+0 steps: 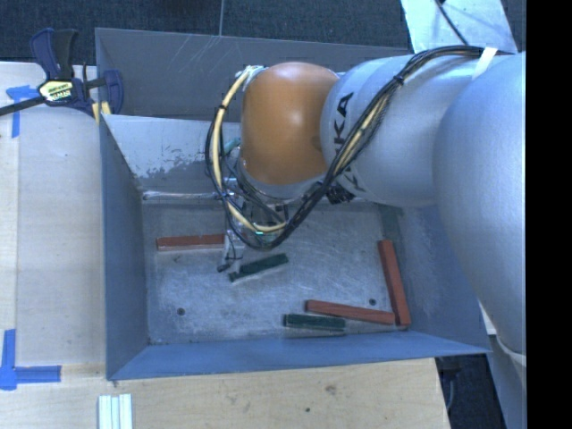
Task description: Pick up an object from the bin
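- arm [420, 150]: black letters "KA" on grey casing, upper centre of frame, just right of orange cover [281, 119]
- earlier letters of the word hidden behind cables [332, 170]

A dark green stick [261, 264], short and flat, lies near the middle of the grey floor of the bin [179, 284], slightly tilted, right end farther back, its left end just at the claw [231, 262].

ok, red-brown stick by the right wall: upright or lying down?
Lying down. The red-brown stick lies full length on the bin floor along the right wall, its near end by a second red-brown stick.
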Robot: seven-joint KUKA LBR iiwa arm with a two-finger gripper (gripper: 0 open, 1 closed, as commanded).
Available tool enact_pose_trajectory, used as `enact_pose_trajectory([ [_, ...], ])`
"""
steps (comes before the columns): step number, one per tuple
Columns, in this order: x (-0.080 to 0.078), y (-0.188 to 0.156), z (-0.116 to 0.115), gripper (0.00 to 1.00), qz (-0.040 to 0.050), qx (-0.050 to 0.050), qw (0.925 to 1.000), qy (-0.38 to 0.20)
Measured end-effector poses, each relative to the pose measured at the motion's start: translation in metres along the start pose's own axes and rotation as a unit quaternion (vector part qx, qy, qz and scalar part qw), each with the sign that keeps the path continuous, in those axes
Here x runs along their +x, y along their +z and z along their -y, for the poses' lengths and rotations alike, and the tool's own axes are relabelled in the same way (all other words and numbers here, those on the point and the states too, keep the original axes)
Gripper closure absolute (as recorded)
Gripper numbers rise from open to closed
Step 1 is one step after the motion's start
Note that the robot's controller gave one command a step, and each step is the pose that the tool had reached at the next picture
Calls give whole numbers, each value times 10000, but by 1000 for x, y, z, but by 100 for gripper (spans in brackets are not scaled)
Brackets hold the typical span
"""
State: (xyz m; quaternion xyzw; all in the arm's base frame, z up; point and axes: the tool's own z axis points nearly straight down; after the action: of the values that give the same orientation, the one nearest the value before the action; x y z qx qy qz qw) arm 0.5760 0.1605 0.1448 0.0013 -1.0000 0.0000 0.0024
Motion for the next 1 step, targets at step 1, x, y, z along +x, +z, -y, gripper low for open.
enact_pose_trajectory([
  [1, -40, 76, 27, 0, 24, 4, 9999, 155],
])
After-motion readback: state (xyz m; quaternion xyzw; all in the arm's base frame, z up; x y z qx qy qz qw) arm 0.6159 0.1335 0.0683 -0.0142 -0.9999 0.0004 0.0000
